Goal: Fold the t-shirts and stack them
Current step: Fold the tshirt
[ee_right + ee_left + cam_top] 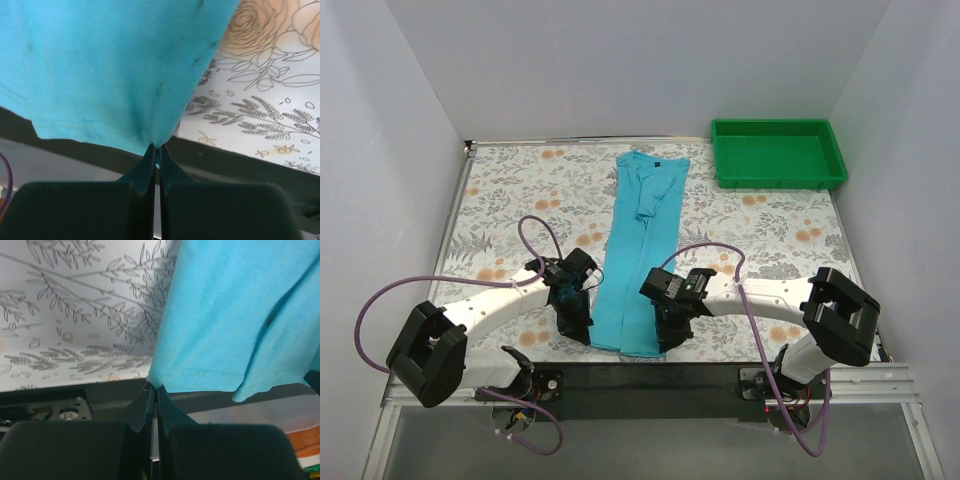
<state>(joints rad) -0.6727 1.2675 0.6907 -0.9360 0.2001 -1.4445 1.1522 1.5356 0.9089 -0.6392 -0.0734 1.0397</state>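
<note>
The floral table cover (pixel 520 200) carries the turquoise polo shirt (pixel 638 250), folded into a long strip that runs from 12 to 6 o'clock, collar at the far end. Only the overhead view shows the green plastic tray (pixel 780 183) at 2 o'clock; the shirt lies wholly outside it. The wrist and overhead views show the grips. The left gripper (pixel 153 390) pinches the hem's 7 o'clock corner between closed jaws, and the right gripper (pixel 156 149) does likewise at 5 o'clock. The hem seems slightly raised.
</note>
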